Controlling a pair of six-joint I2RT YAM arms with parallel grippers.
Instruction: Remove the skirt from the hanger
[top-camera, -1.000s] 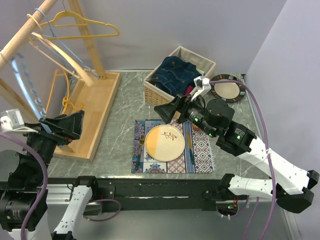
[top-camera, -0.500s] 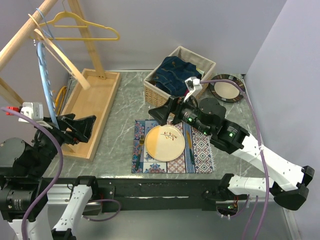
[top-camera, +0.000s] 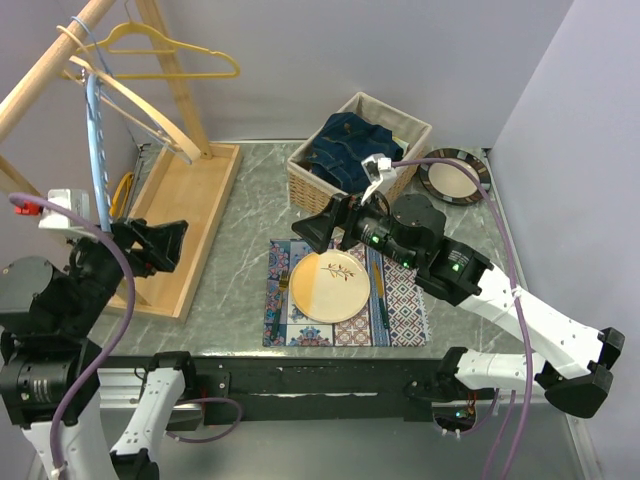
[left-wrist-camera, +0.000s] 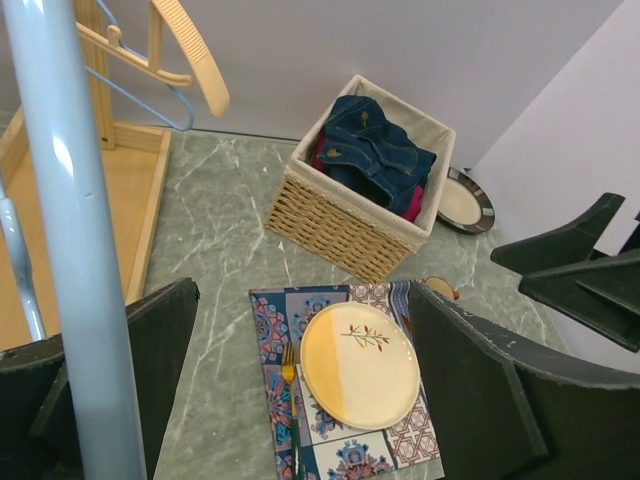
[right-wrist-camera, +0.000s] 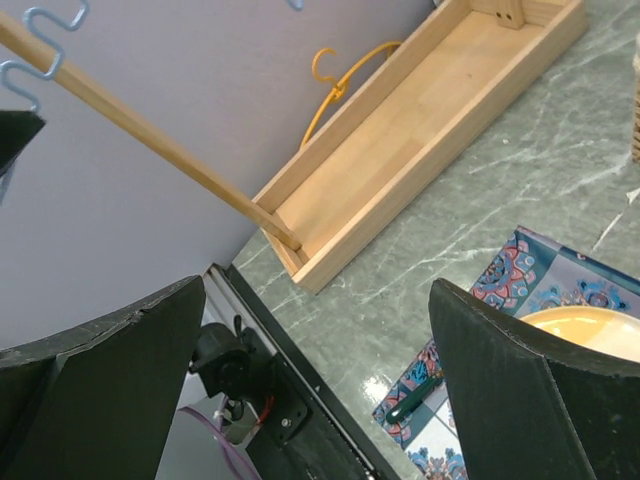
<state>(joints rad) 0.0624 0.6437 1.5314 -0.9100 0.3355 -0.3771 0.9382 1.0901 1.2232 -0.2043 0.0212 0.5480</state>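
Observation:
A dark blue denim garment, apparently the skirt (top-camera: 352, 150), lies bunched in the wicker basket (top-camera: 310, 185); it also shows in the left wrist view (left-wrist-camera: 375, 150). No garment hangs on any hanger. A light blue hanger (top-camera: 97, 140), a wooden hanger (top-camera: 140, 105) and a yellow hanger (top-camera: 180, 50) hang bare on the wooden rail. My left gripper (top-camera: 165, 245) is open and empty beside the blue hanger (left-wrist-camera: 70, 230), which crosses in front of its left finger. My right gripper (top-camera: 318, 222) is open and empty above the placemat's far left corner.
The rack's wooden base tray (top-camera: 190, 220) stands at the left, with a yellow hanger (top-camera: 122, 190) behind it. A cream plate (top-camera: 328, 285) and a fork (left-wrist-camera: 290, 400) lie on the patterned placemat (top-camera: 400, 300). A dark-rimmed plate (top-camera: 455, 178) sits right of the basket.
My left gripper has shifted a little right. The blue and wooden hangers have swung on the rail. My right gripper has shifted a little left.

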